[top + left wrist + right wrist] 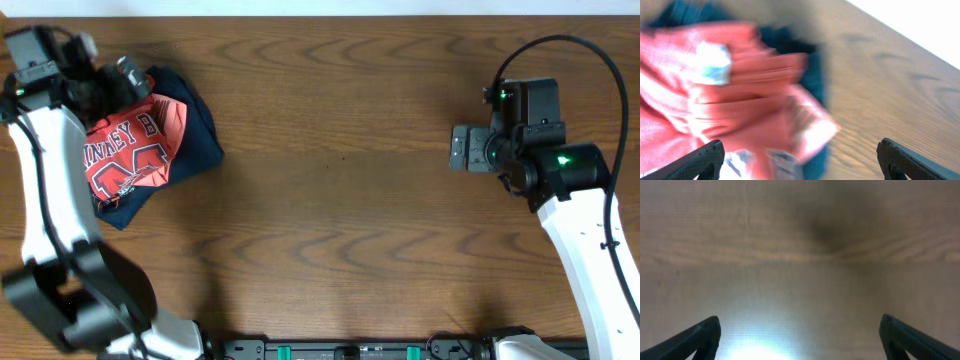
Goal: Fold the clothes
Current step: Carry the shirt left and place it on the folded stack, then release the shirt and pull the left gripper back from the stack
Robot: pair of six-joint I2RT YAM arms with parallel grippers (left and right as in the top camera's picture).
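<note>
The coral-red T-shirt (128,148) with white lettering lies crumpled at the far left of the table, on top of a navy-blue garment (196,140). My left gripper (118,82) hovers over the shirt's far edge, open and empty. In the left wrist view the shirt (735,95) is blurred, its white neck label (712,62) showing, with the open fingers (802,155) spread wide above it. My right gripper (462,148) is open and empty at the right of the table, over bare wood (800,335).
The navy garment (812,75) pokes out beyond the shirt's right side. The wooden table (340,220) stretches between the two arms. The table's far edge (330,14) runs along the top, and a black rail (340,350) lies at the front.
</note>
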